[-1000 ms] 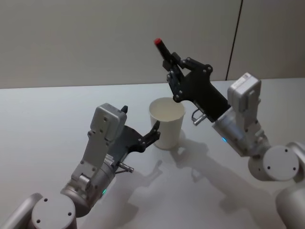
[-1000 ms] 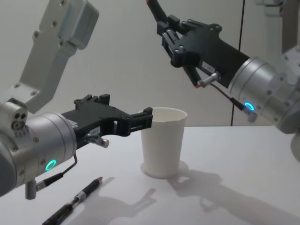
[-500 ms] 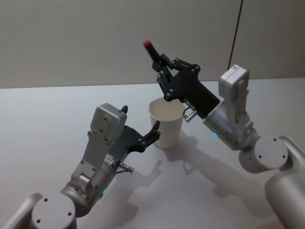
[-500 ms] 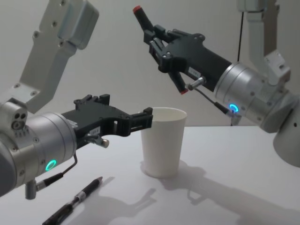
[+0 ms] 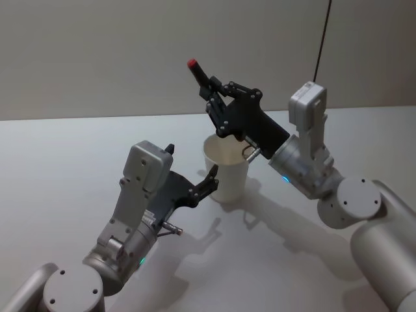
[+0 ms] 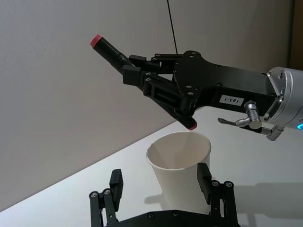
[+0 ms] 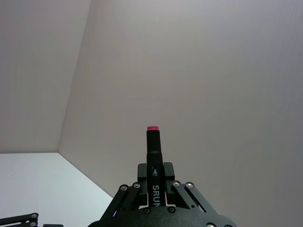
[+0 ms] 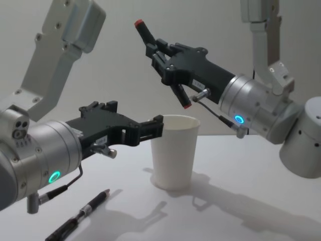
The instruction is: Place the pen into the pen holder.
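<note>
right jaws pinch the pen (image 5: pixel 203 76) aslant over the pen holder (image 5: pixel 227 175), left jaws spread beside it; that slant could topple the holder.

lab-like room: white table (image 5: pixel 58 175), plain grey wall (image 5: pixel 97 52)

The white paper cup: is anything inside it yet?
The cup's visible inner wall is bare; its bottom is hidden. The pen, in the right gripper, hangs tilted above the rim, not inside. The open left gripper sits beside it.
</note>
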Controlling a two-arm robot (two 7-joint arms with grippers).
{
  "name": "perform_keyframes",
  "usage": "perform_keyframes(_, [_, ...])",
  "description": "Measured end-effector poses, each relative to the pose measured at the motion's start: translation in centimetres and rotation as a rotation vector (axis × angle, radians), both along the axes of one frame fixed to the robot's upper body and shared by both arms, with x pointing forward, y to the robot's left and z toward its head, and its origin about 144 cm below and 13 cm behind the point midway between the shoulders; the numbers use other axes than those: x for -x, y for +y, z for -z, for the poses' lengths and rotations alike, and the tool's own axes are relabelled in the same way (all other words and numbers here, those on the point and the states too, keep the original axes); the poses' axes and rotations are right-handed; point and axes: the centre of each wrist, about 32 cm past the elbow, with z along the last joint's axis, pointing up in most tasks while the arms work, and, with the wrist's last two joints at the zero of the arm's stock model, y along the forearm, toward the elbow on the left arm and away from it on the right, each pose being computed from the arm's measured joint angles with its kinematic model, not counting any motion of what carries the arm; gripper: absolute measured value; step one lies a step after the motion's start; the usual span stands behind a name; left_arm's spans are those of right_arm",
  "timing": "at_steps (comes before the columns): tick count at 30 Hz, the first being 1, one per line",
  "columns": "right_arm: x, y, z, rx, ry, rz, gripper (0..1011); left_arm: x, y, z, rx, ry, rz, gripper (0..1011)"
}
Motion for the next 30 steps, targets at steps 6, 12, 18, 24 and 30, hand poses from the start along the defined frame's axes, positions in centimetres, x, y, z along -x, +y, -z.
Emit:
perform_keyframes(6, [-0.6,0.2,0.2,0.001,0.013,-0.013,330,0.0,0.0,0.0,0.000,0.000,0.000,1000])
perform_keyframes(12, [-1.0,0.3,0.3,0.000,0.018,-0.019,490,0.0,0.0,0.0,0.000,0.000,0.000,1000])
perform_keyframes(18, [-1.3,0.4,0.5,0.000,0.020,-0.024,714,0.0,0.0,0.0,0.000,0.000,0.000,1000])
perform_keyframes(24, [-1.4,0.5,0.6,0.000,0.020,-0.025,899,0.0,0.0,0.0,0.000,0.000,0.000,1000])
perform_keyframes(30, [-1.5,0.5,0.6,-0.001,0.018,-0.025,1001,0.0,0.0,0.0,0.000,0.000,0.000,1000])
